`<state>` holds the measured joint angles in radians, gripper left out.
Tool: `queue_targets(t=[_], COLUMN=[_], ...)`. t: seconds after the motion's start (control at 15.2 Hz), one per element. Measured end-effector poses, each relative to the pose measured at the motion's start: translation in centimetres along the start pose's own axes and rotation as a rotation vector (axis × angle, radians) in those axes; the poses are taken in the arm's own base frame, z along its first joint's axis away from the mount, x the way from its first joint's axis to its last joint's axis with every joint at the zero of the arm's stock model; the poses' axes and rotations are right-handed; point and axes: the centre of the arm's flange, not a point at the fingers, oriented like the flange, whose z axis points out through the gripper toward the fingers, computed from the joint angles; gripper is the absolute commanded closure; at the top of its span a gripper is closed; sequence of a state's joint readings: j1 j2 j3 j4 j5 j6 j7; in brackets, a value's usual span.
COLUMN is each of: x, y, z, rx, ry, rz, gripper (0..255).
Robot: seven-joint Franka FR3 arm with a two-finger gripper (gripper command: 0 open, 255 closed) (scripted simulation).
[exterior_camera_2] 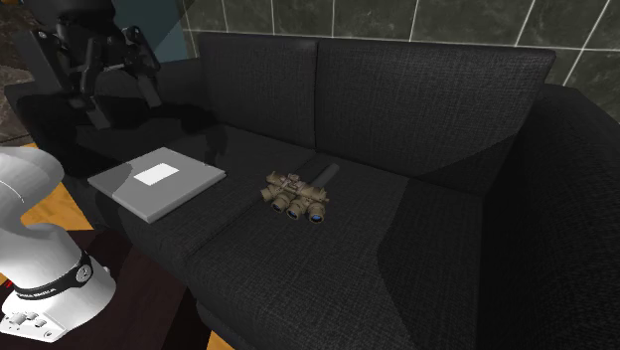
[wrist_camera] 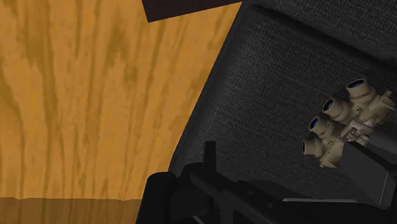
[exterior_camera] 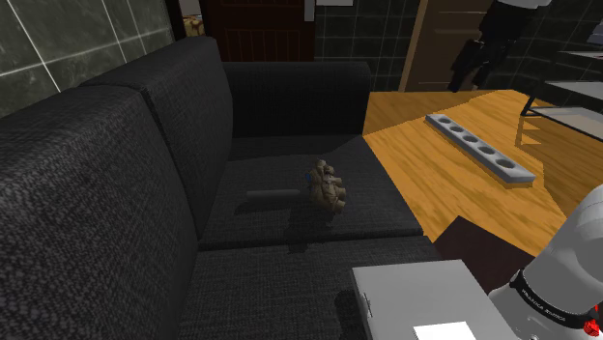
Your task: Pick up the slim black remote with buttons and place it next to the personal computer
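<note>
Hanging high over the wooden floor (exterior_camera: 425,184), off the front edge of the sofa (exterior_camera: 116,174), the gripper (exterior_camera: 469,68) is well apart from everything on the cushions and carries nothing. Whether the jaws stand wide or narrow I cannot tell.

The remote (exterior_camera: 271,193) is a slim dark bar lying flat on the far seat cushion. Its buttons are too small to make out. It sits on the backrest side of a tan, many-lensed pair of goggles (exterior_camera: 327,188), to the left of them in the shoulder view. One end of it reaches the goggles, though I cannot tell whether the two touch. The personal computer (exterior_camera_2: 189,184) is a flat grey slab with a white patch on top. It lies on the seat cushion nearest the stand, near the goggles and remote but apart from them.

By my reading the task is at its first step, the approach, with no grasp begun. The next move calls for carrying the hand in over the sofa to above the remote's free end, the one away from the goggles. The wrist should then turn so the jaws span the bar's narrow width before coming straight down. The goggles crowd the other end, so a grip there would likely knock them. The soft cushion may also give under a hard press.
</note>
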<state>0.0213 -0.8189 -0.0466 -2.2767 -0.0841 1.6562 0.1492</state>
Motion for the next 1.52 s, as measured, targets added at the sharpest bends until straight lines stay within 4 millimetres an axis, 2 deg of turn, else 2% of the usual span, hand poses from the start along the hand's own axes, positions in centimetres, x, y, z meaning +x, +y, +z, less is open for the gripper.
queue_targets(t=[0.13,0.26,0.86,1.12,1.25,1.52], x=[0.5,1.6,9.9,12.9,13.8,16.1], y=[0.0,-0.9,-6.1,-9.7,-10.9,-14.7], z=[0.3,1.6,9.3,12.5,14.2,17.4], rx=[0.002,0.01,0.052,0.071,0.08,0.099], ry=[-0.003,-0.011,-0.056,-0.077,-0.088,-0.108], rz=[-0.012,-0.054,-0.284,-0.389,-0.441,-0.546], gripper=[0,0,0,0,0,0])
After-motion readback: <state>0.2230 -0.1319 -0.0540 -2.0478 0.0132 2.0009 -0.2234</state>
